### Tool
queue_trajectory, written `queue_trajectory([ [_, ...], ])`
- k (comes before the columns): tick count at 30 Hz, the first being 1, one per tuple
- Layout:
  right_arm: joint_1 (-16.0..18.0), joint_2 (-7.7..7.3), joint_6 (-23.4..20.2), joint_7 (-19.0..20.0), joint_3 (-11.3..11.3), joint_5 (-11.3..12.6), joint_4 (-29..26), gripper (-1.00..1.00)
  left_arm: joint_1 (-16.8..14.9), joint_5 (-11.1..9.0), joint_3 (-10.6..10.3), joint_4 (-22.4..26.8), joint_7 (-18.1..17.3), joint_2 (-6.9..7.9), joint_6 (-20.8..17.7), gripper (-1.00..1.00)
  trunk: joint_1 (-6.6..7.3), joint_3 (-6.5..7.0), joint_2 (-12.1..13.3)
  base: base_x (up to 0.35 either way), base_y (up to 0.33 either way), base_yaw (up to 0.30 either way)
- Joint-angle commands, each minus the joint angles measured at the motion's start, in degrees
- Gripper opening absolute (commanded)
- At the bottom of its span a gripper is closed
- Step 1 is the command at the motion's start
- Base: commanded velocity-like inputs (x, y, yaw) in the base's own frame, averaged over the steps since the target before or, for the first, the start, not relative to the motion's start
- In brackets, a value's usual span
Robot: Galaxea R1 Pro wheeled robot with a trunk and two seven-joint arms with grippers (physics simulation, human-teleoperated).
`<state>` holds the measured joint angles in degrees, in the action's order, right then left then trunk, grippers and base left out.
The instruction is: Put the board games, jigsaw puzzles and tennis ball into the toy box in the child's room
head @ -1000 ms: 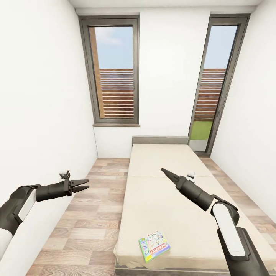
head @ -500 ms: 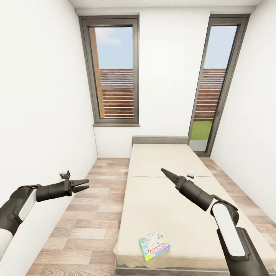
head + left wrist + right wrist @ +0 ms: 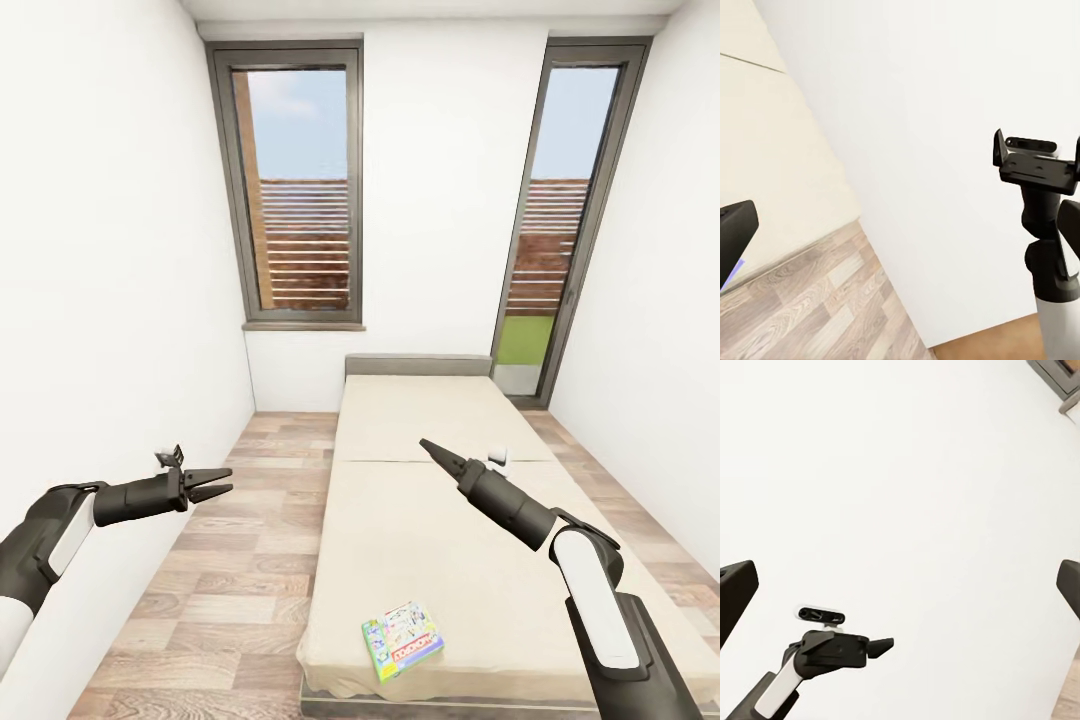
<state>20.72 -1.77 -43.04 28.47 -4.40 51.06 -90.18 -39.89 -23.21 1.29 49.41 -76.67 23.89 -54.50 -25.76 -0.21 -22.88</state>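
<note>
A green-edged board game (image 3: 403, 640) with a white colourful cover lies flat on the near left corner of the bed (image 3: 430, 520). My left gripper (image 3: 218, 484) hangs open over the wood floor to the left of the bed, holding nothing. Out over the middle of the mattress my right gripper (image 3: 428, 447) points toward the left wall; in the right wrist view its fingers (image 3: 735, 592) stand wide apart with nothing between them. Both grippers are well above and away from the game. The table, the toy box, the jigsaw puzzles and the tennis ball are out of view.
The bed fills the right half of a narrow white-walled room, its grey headboard (image 3: 418, 364) against the far wall. A strip of plank floor (image 3: 250, 560) runs along its left side. A tall window (image 3: 300, 190) and a glass door (image 3: 560, 220) are at the back.
</note>
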Motion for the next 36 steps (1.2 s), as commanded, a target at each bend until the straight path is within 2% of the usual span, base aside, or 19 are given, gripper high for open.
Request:
queue_trajectory([
  [1,0.0,0.01,-0.4,0.1,-0.1,0.1,0.0,1.0,0.0,-0.2,0.0,0.0,-0.1,0.01,-0.5,1.0,-0.02,-0.03,0.0,0.0,0.0,0.0],
  [29,0.0,0.09,-1.1,-0.2,0.1,0.1,0.3,1.0,0.0,-0.1,-0.1,-0.1,0.0,-0.16,-0.5,1.0,-0.02,-0.03,0.0,-0.092,0.07,0.0],
  [36,0.0,0.1,-1.2,-4.9,-0.1,0.5,2.8,1.0,0.0,-0.1,-0.1,-0.1,0.5,-0.35,-0.5,1.0,-0.02,-0.03,0.0,-0.089,0.048,0.0],
])
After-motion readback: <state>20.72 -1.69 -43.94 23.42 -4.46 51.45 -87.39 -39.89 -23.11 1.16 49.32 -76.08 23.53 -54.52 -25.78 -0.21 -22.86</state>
